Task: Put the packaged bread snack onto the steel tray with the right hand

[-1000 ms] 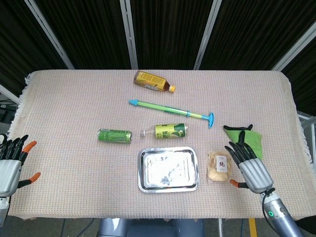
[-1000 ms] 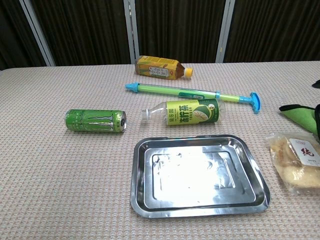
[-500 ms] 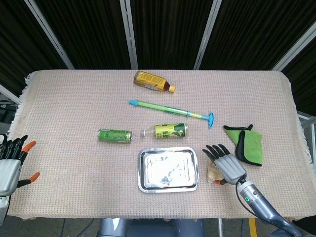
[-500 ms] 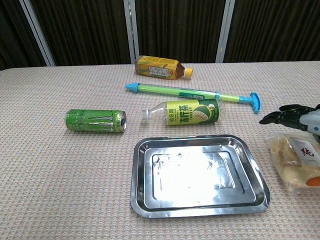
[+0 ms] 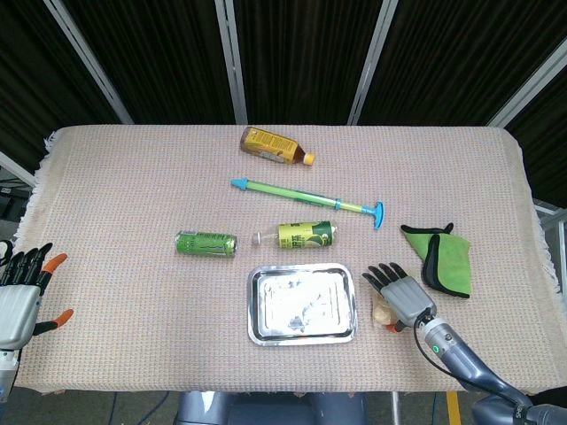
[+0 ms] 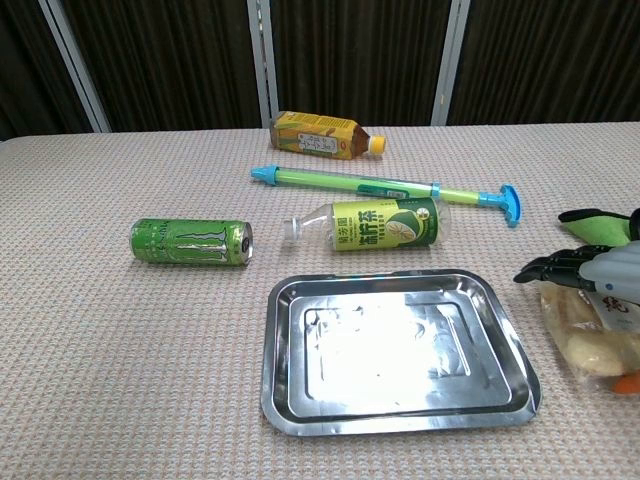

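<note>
Idling at the frame's lower left, the left hand [image 5: 19,297] hung with fingers spread, holding nothing. Right of the steel tray [image 5: 302,304], the right hand [image 5: 400,296] covered the packaged bread snack [image 5: 384,313], grasp unclear.

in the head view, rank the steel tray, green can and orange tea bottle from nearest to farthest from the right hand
From the right hand:
1. Steel tray, just to its left.
2. Green can, farther left, mid-table.
3. Orange tea bottle, lying near the table's far edge.
</note>
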Robot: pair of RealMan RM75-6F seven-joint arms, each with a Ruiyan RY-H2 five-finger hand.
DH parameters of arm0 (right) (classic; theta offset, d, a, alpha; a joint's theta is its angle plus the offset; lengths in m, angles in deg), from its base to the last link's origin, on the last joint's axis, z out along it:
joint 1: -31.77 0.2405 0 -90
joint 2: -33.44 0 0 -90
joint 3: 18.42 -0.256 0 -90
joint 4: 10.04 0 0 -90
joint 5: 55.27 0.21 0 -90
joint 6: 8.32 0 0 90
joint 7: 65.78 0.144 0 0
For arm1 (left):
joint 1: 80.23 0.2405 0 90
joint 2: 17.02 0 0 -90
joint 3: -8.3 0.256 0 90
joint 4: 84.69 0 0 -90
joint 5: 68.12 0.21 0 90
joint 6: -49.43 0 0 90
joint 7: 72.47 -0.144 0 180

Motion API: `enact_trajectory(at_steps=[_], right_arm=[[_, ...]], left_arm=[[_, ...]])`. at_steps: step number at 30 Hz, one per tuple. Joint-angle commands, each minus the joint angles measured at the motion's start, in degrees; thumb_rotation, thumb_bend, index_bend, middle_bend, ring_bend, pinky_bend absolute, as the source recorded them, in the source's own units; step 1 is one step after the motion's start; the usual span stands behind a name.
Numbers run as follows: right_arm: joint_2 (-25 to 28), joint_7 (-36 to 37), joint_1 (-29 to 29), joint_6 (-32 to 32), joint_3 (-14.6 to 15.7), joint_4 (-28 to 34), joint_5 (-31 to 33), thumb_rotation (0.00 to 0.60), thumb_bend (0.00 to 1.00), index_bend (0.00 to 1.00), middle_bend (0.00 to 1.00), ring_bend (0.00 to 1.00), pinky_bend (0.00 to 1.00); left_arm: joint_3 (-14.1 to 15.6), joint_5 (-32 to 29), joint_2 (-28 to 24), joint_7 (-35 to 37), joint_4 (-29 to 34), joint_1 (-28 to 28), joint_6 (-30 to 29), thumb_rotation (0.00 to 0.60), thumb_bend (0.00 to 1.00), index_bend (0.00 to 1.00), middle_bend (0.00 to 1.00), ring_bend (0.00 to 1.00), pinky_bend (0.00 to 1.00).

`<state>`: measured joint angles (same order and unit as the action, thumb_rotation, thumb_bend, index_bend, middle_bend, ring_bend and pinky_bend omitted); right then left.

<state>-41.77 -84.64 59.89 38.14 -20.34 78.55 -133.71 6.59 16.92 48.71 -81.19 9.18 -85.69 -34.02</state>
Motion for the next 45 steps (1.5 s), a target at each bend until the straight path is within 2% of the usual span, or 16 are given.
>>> enact_trajectory(at_steps=[1, 4, 8, 10, 15, 23, 30, 40, 42, 45], right_arm=[[0.0, 0.1, 0.3, 0.1, 0.1, -0.3, 0.2, 0.600, 0.00, 0.11, 0.05, 0.00, 0.04], [0.0, 0.5, 0.5, 0.3, 0.1, -0.7, 0.4, 0.600, 0.00, 0.25, 0.16, 0.04, 0.18], [1.0, 1.6, 0.2, 3.3, 0.0, 0.3, -2.0, 0.600, 0.01, 0.42, 0.32, 0.21, 0.39], [1.5, 2.3, 0.2, 4.2, 0.2, 1.0, -3.0, 0.600, 0.02, 0.47, 0.36, 0.26, 0.45], [3.3, 2.4, 0.5, 5.9, 0.4, 3.7, -5.1, 0.600, 0.02, 0.50, 0.39, 0.29, 0.47], [6.2, 3.7, 2.7, 8.3, -0.7, 12.4, -10.9, 0.600, 0.03, 0.51, 0.40, 0.31, 0.49], [4.3, 5.3, 7.1, 4.3, -2.7, 15.5, -10.8, 0.600, 0.03, 0.51, 0.40, 0.31, 0.49], [-4.5, 2.7, 14.2, -1.5, -6.8, 12.3, -5.3, 0.600, 0.03, 0.49, 0.39, 0.29, 0.49], [-5.9, 1.2, 15.3, -2.4, -7.2, 11.2, -4.0, 0.600, 0.03, 0.40, 0.35, 0.25, 0.45], [-7.8, -4.6, 17.0, -4.1, -7.2, 9.6, -0.9, 0.600, 0.02, 0.13, 0.19, 0.09, 0.25]], left_arm=[[0.0, 0.0, 0.0, 0.0, 0.0, 0.0, 0.1, 0.600, 0.13, 0.14, 0.00, 0.00, 0.00], [0.0, 0.0, 0.0, -0.1, 0.0, 0.0, 0.0, 0.600, 0.12, 0.14, 0.00, 0.00, 0.00], [0.0, 0.1, -0.1, -0.3, 0.2, 0.0, -0.2, 0.600, 0.12, 0.14, 0.00, 0.00, 0.00], [0.0, 0.0, -0.1, -0.4, 0.3, -0.1, -0.1, 0.600, 0.12, 0.14, 0.00, 0.00, 0.00], [0.1, 0.3, 0.0, -0.5, 0.5, -0.2, 0.0, 0.600, 0.12, 0.14, 0.00, 0.00, 0.00], [0.1, 0.5, 0.1, -0.8, 0.8, -0.4, 0.0, 0.600, 0.13, 0.14, 0.00, 0.00, 0.00], [0.1, 0.3, 0.1, -0.8, 0.8, -0.4, 0.1, 0.600, 0.13, 0.14, 0.00, 0.00, 0.00], [0.1, -1.0, 0.2, -0.2, -0.3, 0.0, 0.4, 0.600, 0.12, 0.14, 0.00, 0.00, 0.00], [0.2, -1.2, 0.1, -0.1, -0.4, 0.1, 0.5, 0.600, 0.13, 0.14, 0.00, 0.00, 0.00], [0.2, -1.5, 0.1, 0.3, -0.8, 0.2, 0.5, 0.600, 0.13, 0.14, 0.00, 0.00, 0.00]])
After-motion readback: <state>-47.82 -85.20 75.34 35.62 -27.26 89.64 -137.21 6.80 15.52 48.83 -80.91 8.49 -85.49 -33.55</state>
